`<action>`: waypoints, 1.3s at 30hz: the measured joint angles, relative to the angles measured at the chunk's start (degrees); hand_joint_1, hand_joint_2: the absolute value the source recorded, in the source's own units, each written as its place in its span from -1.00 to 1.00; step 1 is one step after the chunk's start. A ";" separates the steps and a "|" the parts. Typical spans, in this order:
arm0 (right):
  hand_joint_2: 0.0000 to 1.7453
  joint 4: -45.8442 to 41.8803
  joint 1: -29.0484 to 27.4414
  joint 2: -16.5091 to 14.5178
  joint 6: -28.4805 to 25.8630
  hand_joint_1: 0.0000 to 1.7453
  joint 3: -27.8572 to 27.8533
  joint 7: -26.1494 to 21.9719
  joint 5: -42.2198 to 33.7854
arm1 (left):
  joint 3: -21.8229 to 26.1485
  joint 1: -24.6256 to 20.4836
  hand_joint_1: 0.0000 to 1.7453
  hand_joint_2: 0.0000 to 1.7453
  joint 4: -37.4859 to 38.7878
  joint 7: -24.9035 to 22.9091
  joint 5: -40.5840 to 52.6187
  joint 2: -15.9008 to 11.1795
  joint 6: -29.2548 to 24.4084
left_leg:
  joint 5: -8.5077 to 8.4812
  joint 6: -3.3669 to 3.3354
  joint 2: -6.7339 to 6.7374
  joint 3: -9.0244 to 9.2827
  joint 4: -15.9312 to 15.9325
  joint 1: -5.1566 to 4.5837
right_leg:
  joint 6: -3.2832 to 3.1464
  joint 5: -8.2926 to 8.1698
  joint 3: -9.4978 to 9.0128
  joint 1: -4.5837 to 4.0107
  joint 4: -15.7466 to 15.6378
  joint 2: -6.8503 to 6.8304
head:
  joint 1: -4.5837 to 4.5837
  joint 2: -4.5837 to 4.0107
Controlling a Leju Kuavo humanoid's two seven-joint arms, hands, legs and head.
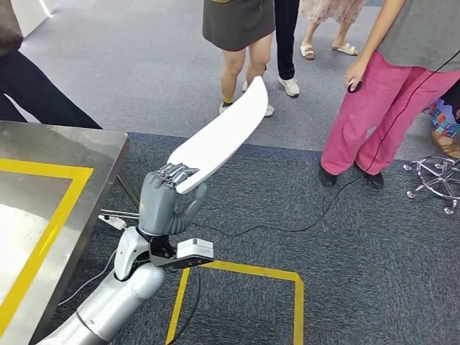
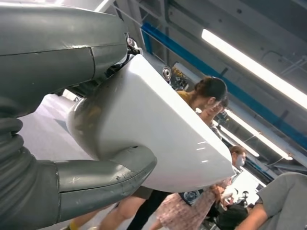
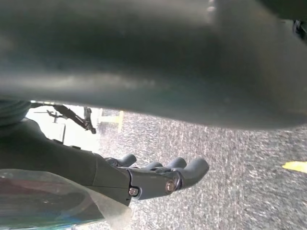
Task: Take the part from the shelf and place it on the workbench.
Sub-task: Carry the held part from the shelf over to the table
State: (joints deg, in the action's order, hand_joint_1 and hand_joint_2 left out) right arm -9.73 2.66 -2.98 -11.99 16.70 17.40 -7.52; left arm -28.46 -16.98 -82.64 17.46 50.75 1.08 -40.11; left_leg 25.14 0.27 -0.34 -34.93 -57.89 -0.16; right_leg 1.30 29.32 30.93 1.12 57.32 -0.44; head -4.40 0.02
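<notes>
From the head view, the left hand (image 1: 162, 201) grips one end of a long white part (image 1: 220, 136), fingers over the top face and thumb under it. The part sticks out forward and upward over the carpet (image 1: 347, 259), well clear of the steel workbench (image 1: 60, 187) at the left, which has a yellow line marked on its top. Several people stand beyond the part — one in pink trousers (image 1: 379, 122) with a cable trailing along the floor.

From the left wrist view, the part (image 2: 152, 129) shows a smooth, glossy, curved surface; the thick thumb (image 2: 108, 175) presses along its lower edge and the hand (image 2: 54, 62) covers the near end.

From the right wrist view, the right hand (image 3: 159, 179) hangs over the carpet with its fingers loosely extended and apart, holding nothing.

The part looks stiff and fairly light, likely a thin moulded shell. Its gloss suggests it could slip, and held by one end its length gives it leverage against the fingers — a hold nearer the middle would probably be steadier.
</notes>
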 joint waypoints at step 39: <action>-1.00 0.00 -0.13 0.06 -0.17 -1.00 -0.02 0.26 0.32 | -3.14 -1.20 1.00 1.00 0.04 -2.81 -2.21 -1.68 -0.01 | 2.67 -1.22 -0.57 3.19 0.48 0.61 | 2.74 -2.11 4.09 0.76 2.10 0.71 | 1.03 0.01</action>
State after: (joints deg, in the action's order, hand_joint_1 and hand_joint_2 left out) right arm -9.73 2.53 -2.92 -12.17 16.68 17.67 -7.20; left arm -31.60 -18.18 -82.60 14.64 48.54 -0.61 -40.11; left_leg 27.81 -0.95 -0.91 -31.73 -57.41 0.45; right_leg 4.04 27.22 35.02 1.88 59.42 0.27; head -3.37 0.03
